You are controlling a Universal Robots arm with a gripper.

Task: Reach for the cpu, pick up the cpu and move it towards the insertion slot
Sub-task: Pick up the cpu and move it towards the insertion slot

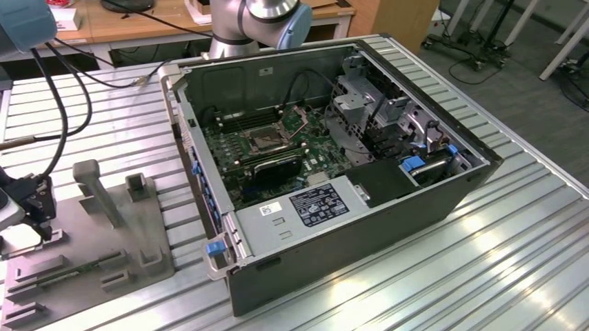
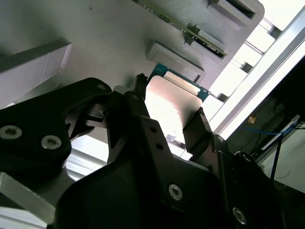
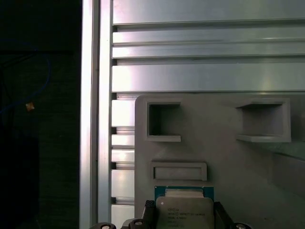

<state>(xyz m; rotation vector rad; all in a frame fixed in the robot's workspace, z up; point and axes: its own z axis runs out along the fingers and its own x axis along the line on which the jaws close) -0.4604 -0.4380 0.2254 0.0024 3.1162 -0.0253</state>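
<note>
The cpu (image 3: pixel 184 206), a thin square chip with a silvery face on a green base, lies at the edge of the grey fixture plate (image 3: pixel 219 157). In both wrist views my gripper (image 3: pixel 184 215) has one dark finger against each side of the chip, shut on it. The second wrist view shows the cpu (image 2: pixel 171 102) between the fingertips (image 2: pixel 139 93), still low over the plate. In the exterior view my gripper (image 1: pixel 38 219) is at the far left over the fixture plate (image 1: pixel 92 276). The insertion slot (image 1: pixel 267 143) sits on the motherboard inside the open computer case (image 1: pixel 368 227), well off to the exterior view's right.
Upright grey blocks (image 1: pixel 92 189) stand on the fixture plate close to my gripper. A green memory stick (image 1: pixel 78 269) rests in the plate's holders. A black cable (image 1: pixel 57 103) hangs down to the wrist. The arm's base (image 1: pixel 248 24) stands behind the case on the ribbed metal table (image 1: pixel 515 262).
</note>
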